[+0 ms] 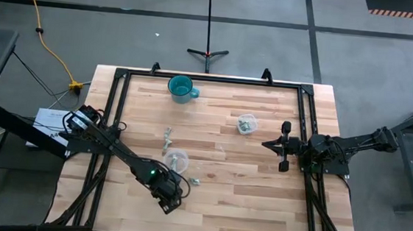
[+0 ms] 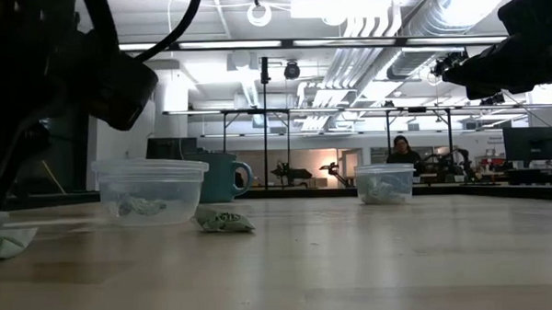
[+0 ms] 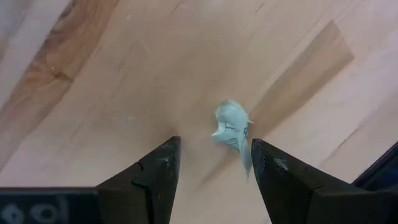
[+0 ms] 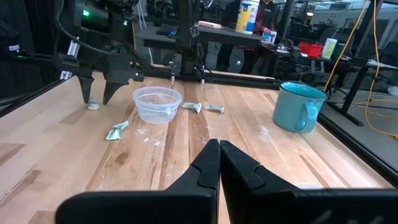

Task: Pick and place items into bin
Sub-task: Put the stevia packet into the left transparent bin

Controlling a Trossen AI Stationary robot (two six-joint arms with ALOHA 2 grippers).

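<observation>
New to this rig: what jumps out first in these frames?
The left pincer hangs open low over the table's near-left part, its fingers either side of a small pale green piece. Just beyond it stands a clear tub with more pieces lying loose around it, and a teal mug sits at the far edge. The right pincer waits shut at the right side, near a second clear tub.
</observation>
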